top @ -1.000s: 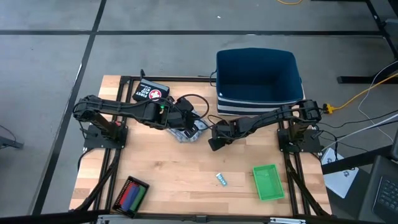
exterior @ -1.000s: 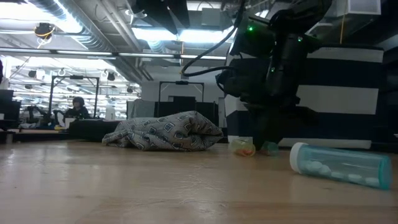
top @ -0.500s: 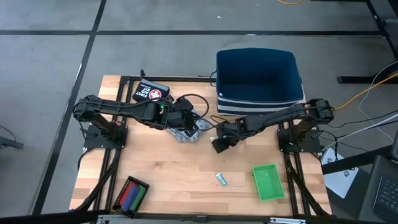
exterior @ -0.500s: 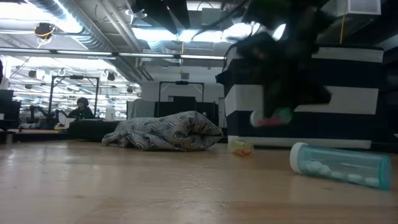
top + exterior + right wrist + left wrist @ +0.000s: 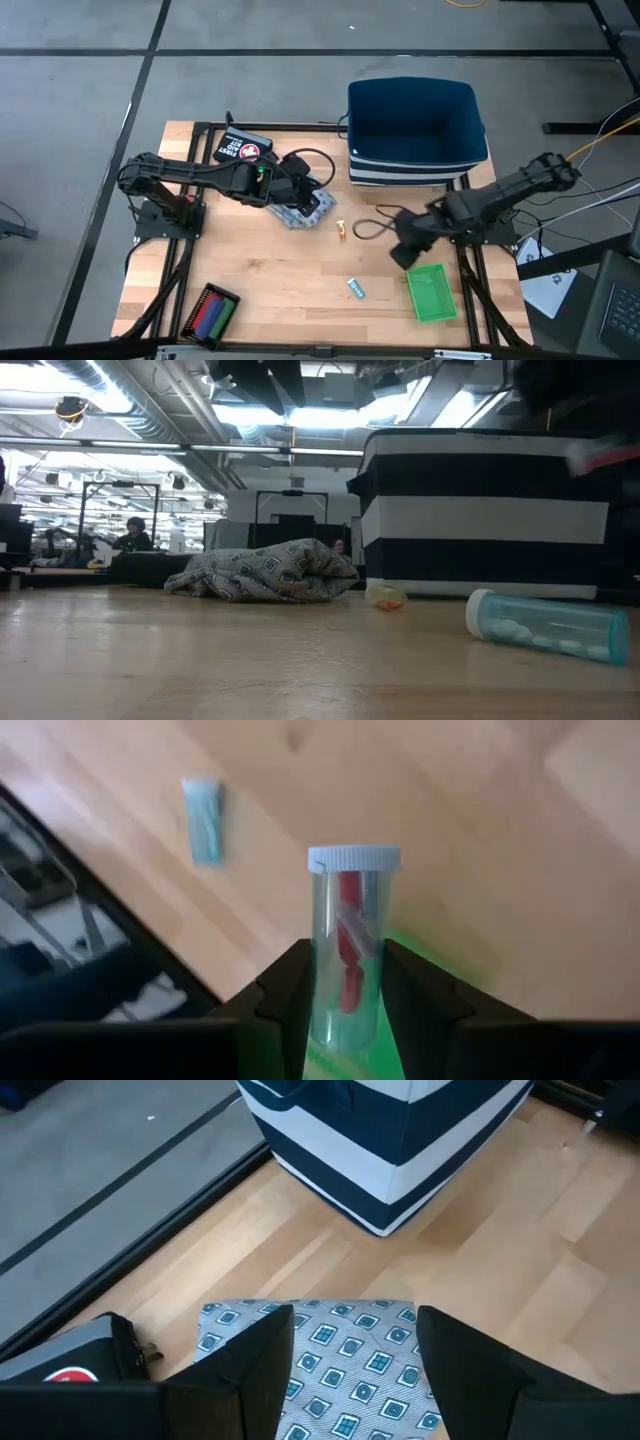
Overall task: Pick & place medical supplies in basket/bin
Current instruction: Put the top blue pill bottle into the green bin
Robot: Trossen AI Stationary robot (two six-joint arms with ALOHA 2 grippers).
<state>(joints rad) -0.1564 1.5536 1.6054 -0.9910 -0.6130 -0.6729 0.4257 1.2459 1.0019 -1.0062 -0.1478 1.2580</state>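
I have the right gripper [image 5: 345, 995] pinching a light, rigid, slippery clear vial [image 5: 349, 935] at mid-body above the green tray [image 5: 431, 292] at table 4 o'clock, while the left gripper [image 5: 355, 1355], fingers part open, hovers well above the soft cloth [image 5: 345, 1370].

Probably a lab, exposed ceiling ducts [image 5: 150, 410], workstations, seated person [image 5: 130, 535]
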